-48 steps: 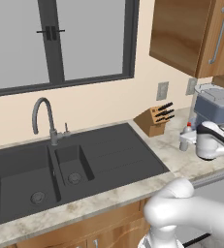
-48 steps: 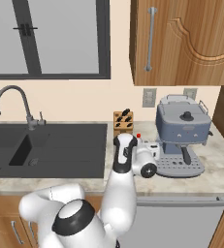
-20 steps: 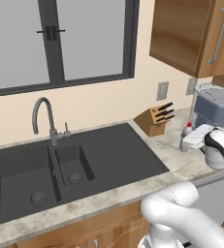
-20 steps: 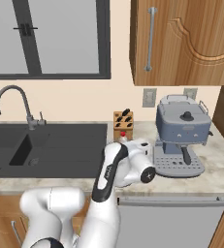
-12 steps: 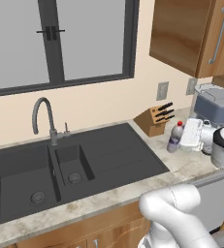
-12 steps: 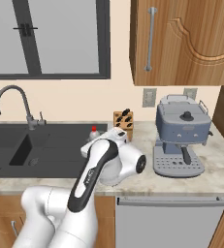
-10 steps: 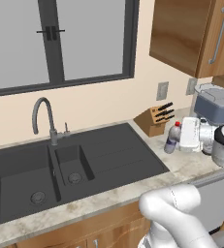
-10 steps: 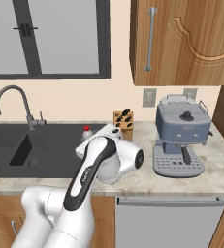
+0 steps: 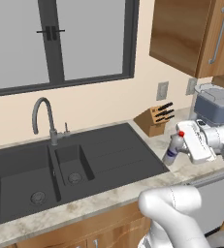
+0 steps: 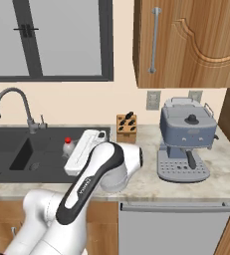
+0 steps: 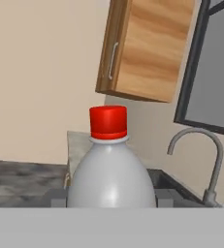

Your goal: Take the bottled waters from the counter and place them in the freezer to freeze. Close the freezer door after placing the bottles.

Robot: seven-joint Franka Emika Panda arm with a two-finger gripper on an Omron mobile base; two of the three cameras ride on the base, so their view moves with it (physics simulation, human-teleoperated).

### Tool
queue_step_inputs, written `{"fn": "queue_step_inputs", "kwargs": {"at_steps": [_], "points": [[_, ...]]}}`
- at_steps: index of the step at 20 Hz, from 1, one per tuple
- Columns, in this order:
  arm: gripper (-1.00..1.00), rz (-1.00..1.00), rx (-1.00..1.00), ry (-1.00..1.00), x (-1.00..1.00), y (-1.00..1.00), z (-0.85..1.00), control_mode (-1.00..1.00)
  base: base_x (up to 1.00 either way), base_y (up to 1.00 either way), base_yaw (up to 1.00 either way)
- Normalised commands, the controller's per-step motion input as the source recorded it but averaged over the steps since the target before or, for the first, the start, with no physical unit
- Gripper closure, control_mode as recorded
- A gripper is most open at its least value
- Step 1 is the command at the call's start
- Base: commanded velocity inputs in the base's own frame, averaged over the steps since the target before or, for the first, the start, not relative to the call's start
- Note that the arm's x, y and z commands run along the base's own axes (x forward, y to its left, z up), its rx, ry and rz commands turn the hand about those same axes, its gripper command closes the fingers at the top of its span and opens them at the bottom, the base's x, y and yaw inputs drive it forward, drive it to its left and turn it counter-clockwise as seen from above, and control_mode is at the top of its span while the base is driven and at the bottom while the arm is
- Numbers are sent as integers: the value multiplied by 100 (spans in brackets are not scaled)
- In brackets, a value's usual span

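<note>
My gripper is shut on a bottled water, a small clear bottle with a red cap. It holds the bottle tilted, just over the right rim of the dark sink set in the counter. From the right base view, the bottle peeks out behind the white hand, left of the knife block. In the hand view the bottle stands between the dark fingertips of the gripper. The freezer and its door are out of view.
A grey coffee machine stands on the counter at the right, with a wooden knife block beside it by the wall. The faucet rises behind the sink. Wooden wall cabinets hang overhead; a silver dishwasher front sits under the counter.
The arm has swung left, carrying the red-capped bottle from beside the coffee machine to the sink's right rim. The jaws have stayed shut on it.
</note>
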Motion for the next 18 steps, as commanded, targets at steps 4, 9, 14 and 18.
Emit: {"fn": "queue_step_inputs", "kwargs": {"at_steps": [4, 9, 14, 18], "points": [[100, -2, -7, 24, -4, 33, -4, -100, 0, 0, 0], [100, -11, -4, 31, 0, 0, -23, -100, 0, 0, 0], [100, 0, 0, 3, -1, 1, -3, -100, 0, 0, 0], [100, 0, 0, 0, 0, 0, 0, -100, 0, 0, 0]]}}
